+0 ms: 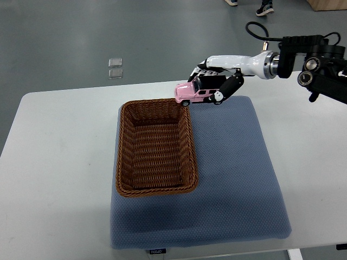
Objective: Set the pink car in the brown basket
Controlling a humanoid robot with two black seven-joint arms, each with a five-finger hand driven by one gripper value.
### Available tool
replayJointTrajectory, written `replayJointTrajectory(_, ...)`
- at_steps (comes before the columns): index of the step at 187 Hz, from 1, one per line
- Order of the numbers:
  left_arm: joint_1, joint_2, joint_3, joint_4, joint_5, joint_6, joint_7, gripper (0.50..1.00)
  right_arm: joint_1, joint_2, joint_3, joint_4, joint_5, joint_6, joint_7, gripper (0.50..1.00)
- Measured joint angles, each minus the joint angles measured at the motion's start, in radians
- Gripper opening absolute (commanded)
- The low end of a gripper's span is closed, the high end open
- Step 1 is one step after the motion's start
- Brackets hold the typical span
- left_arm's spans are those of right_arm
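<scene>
A pink toy car (pixel 191 93) hangs in the air just past the far right corner of the brown wicker basket (pixel 126 157). My right hand (pixel 212 81), white with black fingers, is shut on the car from above and behind. Its arm comes in from the right edge. The basket stands empty on the left part of a blue-grey mat (pixel 238 162). The left arm is not in view.
The mat lies on a white table (pixel 59 162). Two small clear squares (pixel 115 67) lie on the grey floor beyond the table. A person's shoes (pixel 264 7) show at the top edge.
</scene>
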Motion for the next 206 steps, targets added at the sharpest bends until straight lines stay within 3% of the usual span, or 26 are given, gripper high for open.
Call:
replayJointTrajectory(60,-0.002,0.000,0.003,0.001,0.000,0.000,0.000,1.000,0.024,0.334,-0.138,-0.200,-0.005,-0.018,0.000,0.500)
replayJointTrajectory(123,-0.002,0.000,0.000,-0.001,0.000,0.000,0.000,1.000,-0.036,0.452,-0.159,-0.297,-0.013,-0.053,0.002,0.500)
replayJointTrajectory(133,-0.002,0.000,0.000,-0.001,0.000,0.000,0.000,1.000,-0.046,0.460,-0.159,-0.305,-0.014,-0.062,0.002,0.566)
replayJointTrajectory(146,-0.002,0.000,0.000,-0.001,0.000,0.000,0.000,1.000,-0.052,0.465,-0.159,-0.309,-0.014,-0.068,0.004,0.752)
replayJointTrajectory(166,-0.002,0.000,0.000,-0.001,0.000,0.000,0.000,1.000,-0.057,0.464,-0.158,-0.312,-0.014,-0.071,0.008,0.899)
replayJointTrajectory(206,-0.002,0.000,0.000,0.001,0.000,0.000,0.000,1.000,-0.058,0.445,-0.138,-0.311,-0.004,-0.068,0.011,0.911)
